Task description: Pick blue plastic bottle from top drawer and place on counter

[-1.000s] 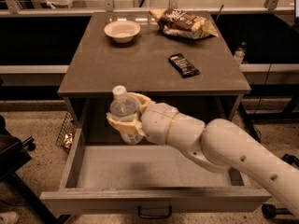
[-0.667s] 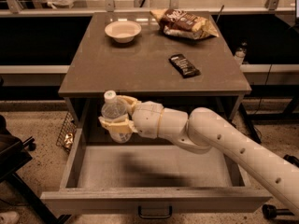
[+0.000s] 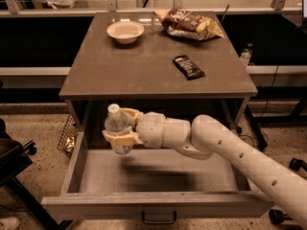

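While the arm is carrying: the end effector is hanging over the left part of the top drawer, below the front edge of the table

End effector: its pale fingers are clenching the blue plastic bottle round the middle; one is showing above the label and one below

Bottle: it is riding roughly upright, white cap upward, clear of the drawer floor; a shadow is lying on the floor beneath it; it is not touching either drawer wall

Change: compared with a second ago, the bottle is sitting further left and a little lower in view; the arm is stretching out more across the open drawer; the grip is looking the same

Meaning: the pick is reading as done; the bottle seems to be going down toward the drawer floor rather than going up; the set-down is not yet done

Table: a white bowl is sitting at the back left, a chip bag at the back right, a dark snack bar right of centre; the drawer floor is looking the likeliest landing spot

Risk: the cap is standing near the table edge; rising could be knocking it
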